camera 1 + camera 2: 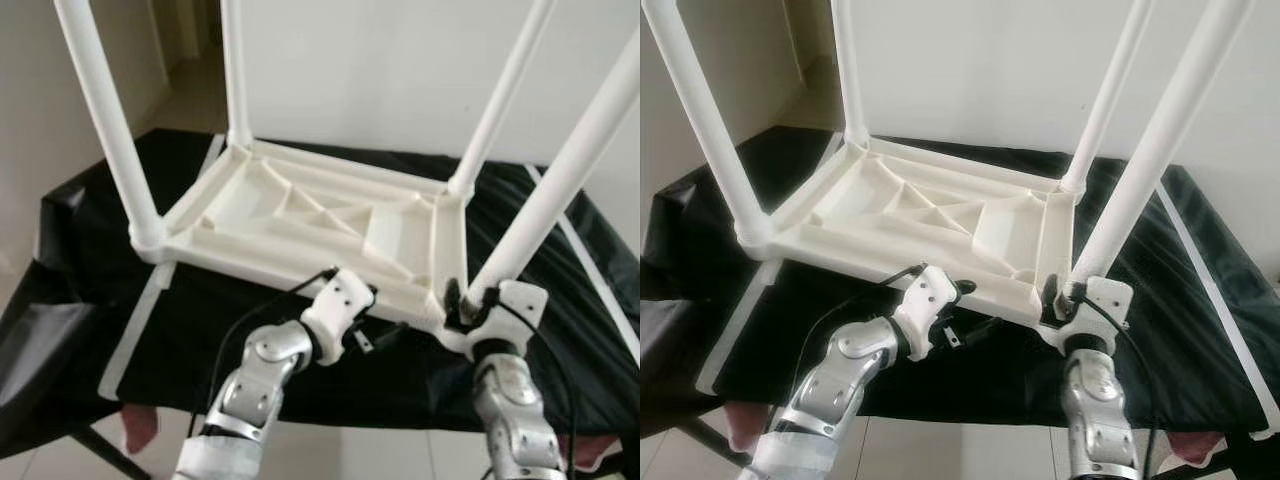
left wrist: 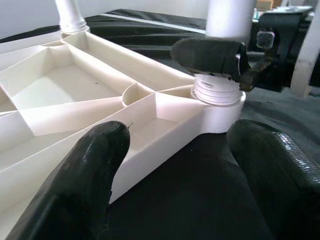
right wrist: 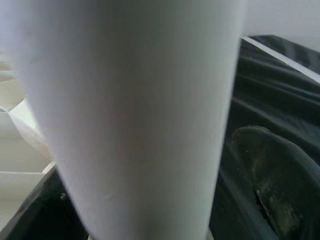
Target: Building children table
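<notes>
A white plastic children's table lies upside down on a black cloth, its ribbed underside facing up. Four white legs stand up from its corners. At the near right corner my right gripper is open around the base of the near right leg. In the left wrist view one of its black fingers passes in front of the leg just above the threaded collar. In the right wrist view the leg is very close. My left gripper is open, low at the tabletop's near edge, just left of that corner, with nothing between its fingers.
The black cloth covers a work surface with white tape strips along its left and right sides. A white wall stands behind, and a doorway opens at the back left. Tiled floor lies below the near edge.
</notes>
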Tool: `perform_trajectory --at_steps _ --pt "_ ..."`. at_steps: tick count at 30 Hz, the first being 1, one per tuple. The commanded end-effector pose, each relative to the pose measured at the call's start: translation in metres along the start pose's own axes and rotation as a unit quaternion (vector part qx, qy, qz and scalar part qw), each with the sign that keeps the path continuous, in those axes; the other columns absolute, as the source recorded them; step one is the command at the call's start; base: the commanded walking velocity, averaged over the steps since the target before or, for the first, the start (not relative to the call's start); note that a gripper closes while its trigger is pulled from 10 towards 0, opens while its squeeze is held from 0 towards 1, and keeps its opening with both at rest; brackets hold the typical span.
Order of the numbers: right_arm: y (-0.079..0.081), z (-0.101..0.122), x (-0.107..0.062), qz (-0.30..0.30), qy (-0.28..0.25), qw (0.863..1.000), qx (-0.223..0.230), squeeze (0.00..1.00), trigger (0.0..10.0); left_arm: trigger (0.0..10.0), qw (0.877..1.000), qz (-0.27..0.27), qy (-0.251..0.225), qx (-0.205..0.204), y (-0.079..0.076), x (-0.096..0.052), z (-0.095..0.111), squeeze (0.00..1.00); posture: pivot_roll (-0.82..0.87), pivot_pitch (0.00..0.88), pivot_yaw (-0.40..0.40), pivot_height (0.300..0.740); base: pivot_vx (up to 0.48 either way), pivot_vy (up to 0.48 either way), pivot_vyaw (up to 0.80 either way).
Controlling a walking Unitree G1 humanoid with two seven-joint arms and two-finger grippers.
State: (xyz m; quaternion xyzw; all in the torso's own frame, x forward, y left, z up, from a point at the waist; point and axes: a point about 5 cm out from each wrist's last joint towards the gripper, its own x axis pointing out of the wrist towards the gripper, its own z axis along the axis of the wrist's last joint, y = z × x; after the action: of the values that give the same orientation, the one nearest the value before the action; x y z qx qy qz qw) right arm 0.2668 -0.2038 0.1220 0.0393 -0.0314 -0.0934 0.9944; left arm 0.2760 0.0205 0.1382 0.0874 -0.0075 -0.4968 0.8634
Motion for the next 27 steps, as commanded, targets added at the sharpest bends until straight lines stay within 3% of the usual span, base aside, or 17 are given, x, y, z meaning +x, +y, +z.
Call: perform_trajectory --at_steps 1,2,5,6,7,8,11,14,24,25,27 --pt "-0.003 -0.001 0.000 0.015 0.000 1.000 0.001 0.02 10.0 10.0 0.999 0.040 -0.001 0.004 0.003 -0.001 0.000 0.00 0.00 0.000 -0.035 0.740 0.000 0.000 0.00" --pt "-0.004 0.001 0.000 0.060 -0.005 0.998 -0.007 0.00 10.0 10.0 1.000 0.029 -0.003 0.002 0.002 -0.001 0.000 0.00 0.00 0.000 -0.031 0.740 0.000 0.000 0.00" --pt "-0.004 0.002 0.000 0.072 -0.006 0.997 -0.009 0.00 10.0 10.0 1.000 0.027 -0.003 0.002 0.001 -0.001 0.000 0.00 0.00 0.000 -0.031 0.740 0.000 0.000 0.00" --pt "-0.004 0.005 0.000 0.122 -0.011 0.992 -0.021 0.00 10.0 10.0 1.000 0.012 -0.004 0.013 -0.001 -0.001 0.000 0.00 -0.01 0.000 -0.023 0.740 0.000 0.000 0.00" --pt "-0.004 0.005 0.000 0.122 -0.011 0.992 -0.021 0.00 10.0 10.0 1.000 0.012 -0.004 0.013 -0.001 -0.001 0.000 0.00 -0.01 0.000 -0.023 0.740 0.000 0.000 0.00" --pt "-0.004 0.009 0.000 0.166 -0.016 0.985 -0.033 0.00 10.0 10.0 1.000 -0.002 -0.006 0.020 -0.002 -0.002 0.000 0.00 -0.02 0.000 -0.018 0.740 0.000 0.000 0.00" --pt "-0.005 0.012 0.001 0.193 -0.019 0.980 -0.039 0.00 10.0 10.0 1.000 -0.014 -0.009 0.013 -0.004 -0.002 0.001 0.00 -0.02 0.000 -0.018 0.740 0.000 0.000 0.00" --pt "-0.007 0.013 0.004 0.249 -0.004 0.966 -0.064 0.00 10.0 10.0 1.000 -0.017 -0.009 0.017 -0.004 -0.001 0.002 0.00 -0.03 0.000 -0.007 0.740 0.000 0.000 0.00" --pt "-0.017 0.007 0.007 0.298 0.024 0.951 -0.086 0.00 10.0 10.0 0.999 -0.029 -0.011 0.018 -0.007 0.001 0.003 0.00 -0.03 0.000 0.003 0.740 0.000 0.000 0.00" --pt "-0.018 0.006 0.007 0.301 0.028 0.949 -0.090 0.00 3.3 10.0 0.999 -0.030 -0.011 0.017 -0.007 0.001 0.003 0.00 -0.04 0.000 0.008 0.740 0.000 0.000 0.00" --pt "-0.019 0.005 0.008 0.301 0.029 0.949 -0.092 0.00 3.3 10.0 0.999 -0.030 -0.011 0.018 -0.007 0.001 0.003 0.00 -0.04 0.000 0.008 0.740 0.000 0.000 0.00"
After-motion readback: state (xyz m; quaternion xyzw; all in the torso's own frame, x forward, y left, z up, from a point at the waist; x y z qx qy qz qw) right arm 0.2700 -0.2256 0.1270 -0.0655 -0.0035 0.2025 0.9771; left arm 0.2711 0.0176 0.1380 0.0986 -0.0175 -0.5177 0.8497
